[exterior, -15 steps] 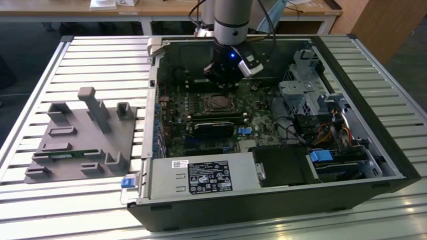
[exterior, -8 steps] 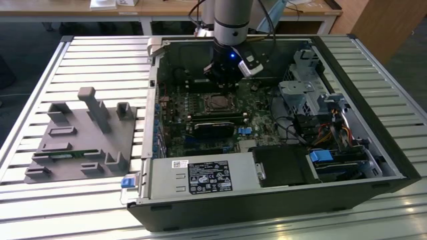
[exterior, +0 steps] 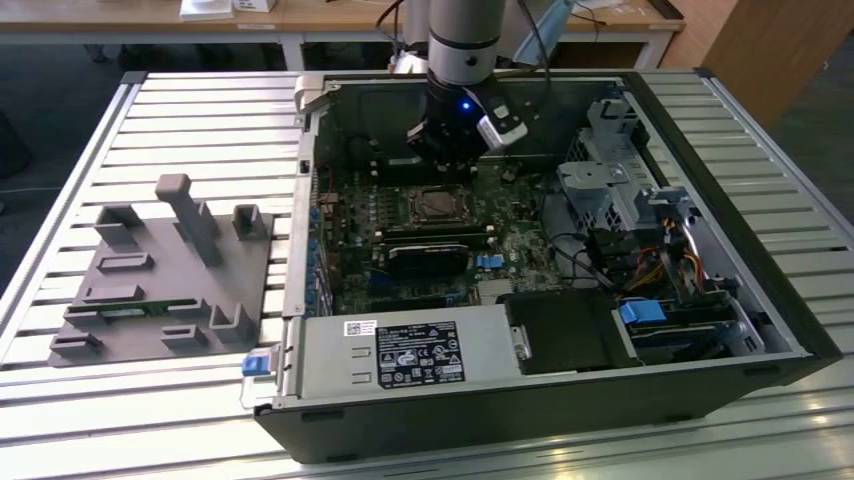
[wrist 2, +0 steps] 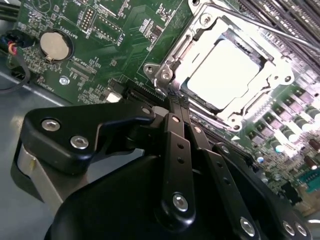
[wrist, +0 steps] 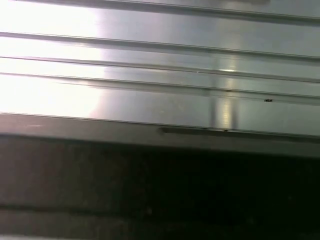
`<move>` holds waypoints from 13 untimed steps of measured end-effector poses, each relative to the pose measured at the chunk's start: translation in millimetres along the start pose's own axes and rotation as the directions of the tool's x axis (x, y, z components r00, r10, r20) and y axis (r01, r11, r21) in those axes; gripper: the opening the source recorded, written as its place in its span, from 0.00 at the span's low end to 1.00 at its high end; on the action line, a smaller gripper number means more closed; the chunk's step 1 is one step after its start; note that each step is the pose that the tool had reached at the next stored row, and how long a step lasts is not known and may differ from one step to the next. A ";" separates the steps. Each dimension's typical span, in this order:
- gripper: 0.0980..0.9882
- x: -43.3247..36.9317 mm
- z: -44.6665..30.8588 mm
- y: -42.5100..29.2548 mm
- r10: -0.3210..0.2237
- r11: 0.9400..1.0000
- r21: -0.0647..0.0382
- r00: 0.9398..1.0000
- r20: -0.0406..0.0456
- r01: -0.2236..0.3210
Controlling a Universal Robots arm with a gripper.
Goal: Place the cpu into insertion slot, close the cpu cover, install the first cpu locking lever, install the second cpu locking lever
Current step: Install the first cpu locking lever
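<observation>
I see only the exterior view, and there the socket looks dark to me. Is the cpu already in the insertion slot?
Observer: Yes. In the second wrist view the cpu lies in the insertion slot, with its pale face up.
Operator: And the cpu cover, is it down?
Observer: The cpu cover lies flat on the chip, and its cut-out frames the pale face.
Operator: How does the gripper stand?
Observer: The gripper has its fingers together, and I see nothing between them. The tips are just beside a corner of the cover.
</observation>
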State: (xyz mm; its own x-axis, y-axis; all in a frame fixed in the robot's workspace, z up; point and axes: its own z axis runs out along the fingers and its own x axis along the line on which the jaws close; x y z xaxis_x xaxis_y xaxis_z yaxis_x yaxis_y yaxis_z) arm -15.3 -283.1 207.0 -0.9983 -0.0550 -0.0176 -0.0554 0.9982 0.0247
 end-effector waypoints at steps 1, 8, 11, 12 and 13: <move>0.01 0.0 -2.0 0.0 0.000 1.000 0.000 1.000 0.000 0.000; 0.01 0.0 -3.3 -2.1 0.000 1.000 0.000 1.000 0.000 0.000; 0.01 0.1 -3.3 -2.9 0.000 1.000 0.000 1.000 0.000 0.000; 0.01 0.1 -3.3 -3.3 0.000 1.000 0.000 1.000 0.000 0.000; 0.01 0.1 -3.3 -3.5 0.000 1.000 0.000 1.000 0.000 0.000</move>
State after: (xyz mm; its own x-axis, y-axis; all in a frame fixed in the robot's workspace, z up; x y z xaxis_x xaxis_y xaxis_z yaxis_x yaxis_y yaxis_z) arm -15.3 -286.7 210.2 -0.9983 -0.0550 -0.0176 -0.0554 0.9982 0.0247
